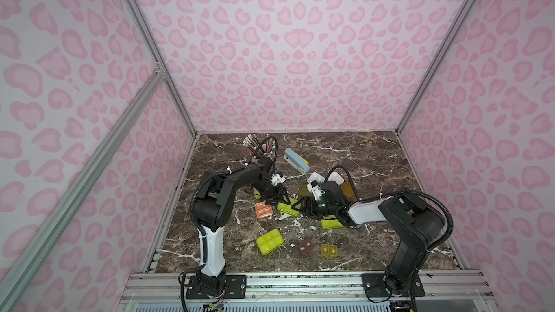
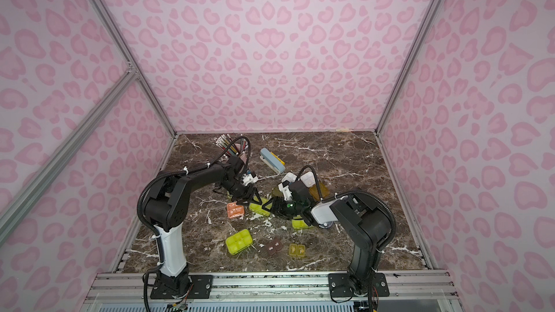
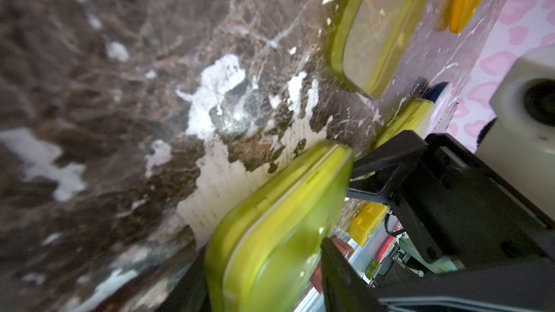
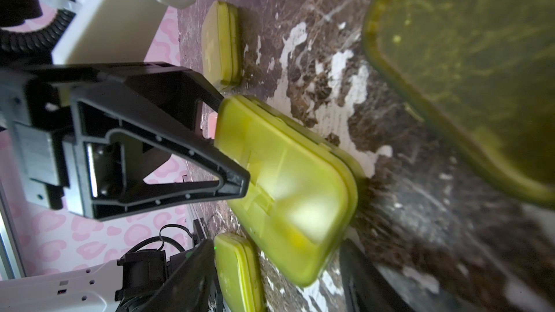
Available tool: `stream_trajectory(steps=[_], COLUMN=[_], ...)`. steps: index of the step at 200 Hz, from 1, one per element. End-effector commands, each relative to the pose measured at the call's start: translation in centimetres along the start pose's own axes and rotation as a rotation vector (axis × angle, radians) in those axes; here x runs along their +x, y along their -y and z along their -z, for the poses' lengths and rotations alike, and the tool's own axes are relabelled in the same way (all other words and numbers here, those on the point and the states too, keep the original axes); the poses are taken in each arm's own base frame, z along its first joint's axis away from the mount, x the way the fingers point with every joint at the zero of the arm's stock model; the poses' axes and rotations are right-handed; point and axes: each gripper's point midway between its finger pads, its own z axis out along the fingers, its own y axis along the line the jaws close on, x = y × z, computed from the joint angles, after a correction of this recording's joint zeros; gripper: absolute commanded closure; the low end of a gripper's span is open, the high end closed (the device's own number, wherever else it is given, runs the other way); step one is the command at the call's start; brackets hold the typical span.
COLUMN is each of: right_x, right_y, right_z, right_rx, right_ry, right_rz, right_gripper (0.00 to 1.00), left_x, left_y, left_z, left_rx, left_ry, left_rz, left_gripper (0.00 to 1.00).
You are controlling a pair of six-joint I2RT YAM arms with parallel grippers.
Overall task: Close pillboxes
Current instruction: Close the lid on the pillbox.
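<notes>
A lime pillbox (image 1: 289, 208) (image 2: 259, 206) lies mid-table between both grippers, its lid down on its base. My left gripper (image 1: 277, 202) (image 3: 264, 283) is closing on one end of this pillbox (image 3: 279, 220); the right wrist view shows one of its fingers (image 4: 234, 181) pressing on the lid. My right gripper (image 1: 300, 209) (image 4: 276, 283) stands open, straddling the other end of the box (image 4: 288, 181). Behind the right wrist, white trays (image 1: 316, 179) stand open with amber lids, and an olive translucent lid (image 1: 304, 190) (image 4: 480, 70) lies flat.
Salmon pillbox (image 1: 263, 210) beside the left gripper. Another lime box (image 1: 332, 223) sits under the right forearm. Nearer the front lie a lime box (image 1: 269, 242), a brown one (image 1: 306, 246) and an amber one (image 1: 329, 250). Stapler (image 1: 296, 161) and pencil cup (image 1: 260, 148) stand at the back.
</notes>
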Motion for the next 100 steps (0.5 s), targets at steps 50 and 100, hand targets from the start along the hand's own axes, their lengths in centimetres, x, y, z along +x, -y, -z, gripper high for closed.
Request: stream_trajectory(steps=[50,100], right_x=[0.10,0.11], right_y=[0.86,0.87], right_z=[-0.01,-0.04], right_rx=[0.026,0.026], right_ry=[0.010,0.010], right_rz=[-0.012,-0.012], right_gripper=[0.32,0.32], left_x=[0.05,0.07], left_y=[0.54,0.51], left_z=[-0.17,-0.24], left_rx=[0.030,0.031], left_ry=[-0.007,-0.010], left_rz=[-0.006,-0.007], left_gripper=[0.49,0.55])
